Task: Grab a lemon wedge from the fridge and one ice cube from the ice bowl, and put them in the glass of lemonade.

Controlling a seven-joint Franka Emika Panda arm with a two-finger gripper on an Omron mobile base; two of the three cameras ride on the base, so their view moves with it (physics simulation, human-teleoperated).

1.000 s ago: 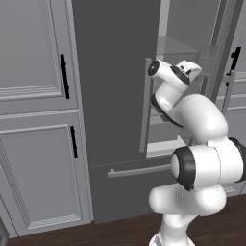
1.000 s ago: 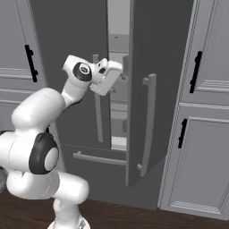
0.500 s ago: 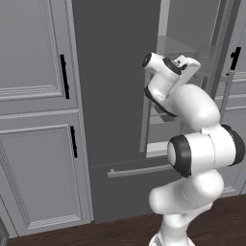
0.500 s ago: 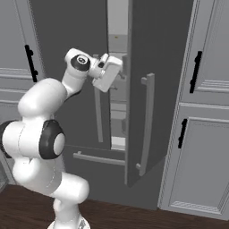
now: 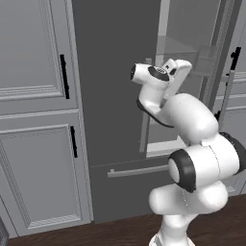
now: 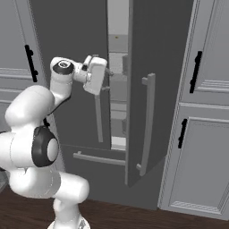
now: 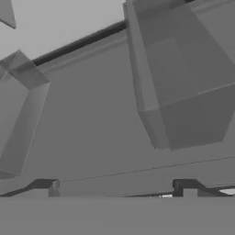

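At the gap of the half-open fridge (image 6: 156,67), the gripper (image 7: 119,186) has its fingers spread, and the small lemon wedge would probably feel soft and slippery.

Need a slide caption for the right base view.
Franka gripper reaching into the gap of the fridge, right door ajar, shelves visible inside.

One fridge (image 6: 170,67); perhaps two clear bins (image 7: 183,82).

dark wood floor (image 6: 134,214) carries the fridge (image 6: 80,53) and panelled cabinets (image 6: 201,134).
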